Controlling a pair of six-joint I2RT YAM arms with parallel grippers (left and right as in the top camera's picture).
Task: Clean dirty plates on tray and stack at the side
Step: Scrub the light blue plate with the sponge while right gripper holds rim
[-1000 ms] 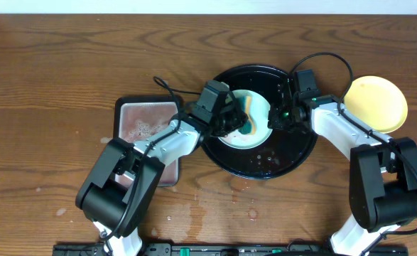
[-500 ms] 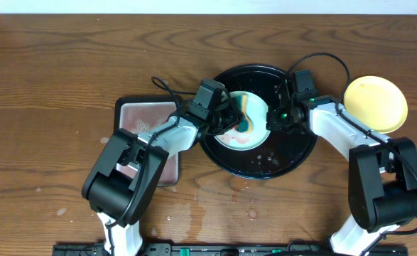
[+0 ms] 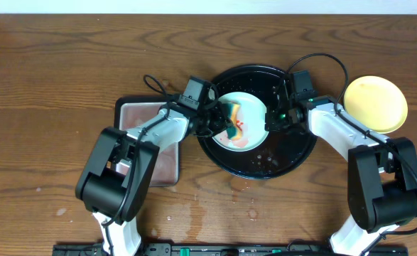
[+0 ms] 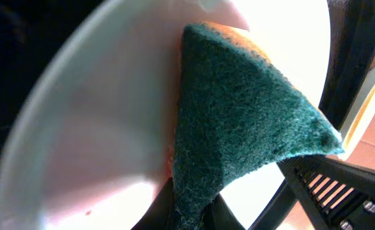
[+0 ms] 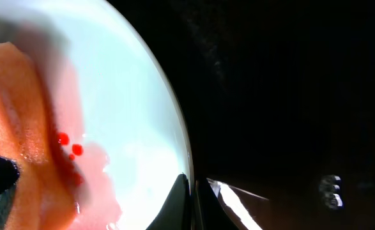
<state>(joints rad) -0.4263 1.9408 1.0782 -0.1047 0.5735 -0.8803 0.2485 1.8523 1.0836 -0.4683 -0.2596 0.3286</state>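
Observation:
A pale mint-green plate [image 3: 249,112] with red sauce smears lies in the black tray [image 3: 293,151]. My left gripper [image 3: 222,122] is shut on a green and yellow sponge [image 3: 234,112] and presses it on the plate's left part; the sponge fills the left wrist view [image 4: 238,121] over the plate [image 4: 91,128]. My right gripper [image 3: 271,121] is shut on the plate's right rim [image 5: 174,128], with sauce drops on the plate beside the sponge. A clean pale yellow plate [image 3: 376,103] lies on the table to the right of the tray. The second green plate is not in view.
A small rectangular black-rimmed tray [image 3: 143,114] with wet foam stands left of the black tray, under my left arm. Water drops lie on the wooden table [image 3: 52,85] in front of the tray. The table's far edge runs along the top.
My left gripper has dragged the sponge from the plate's middle to its left part, uncovering red smears. The right gripper has kept its hold on the rim.

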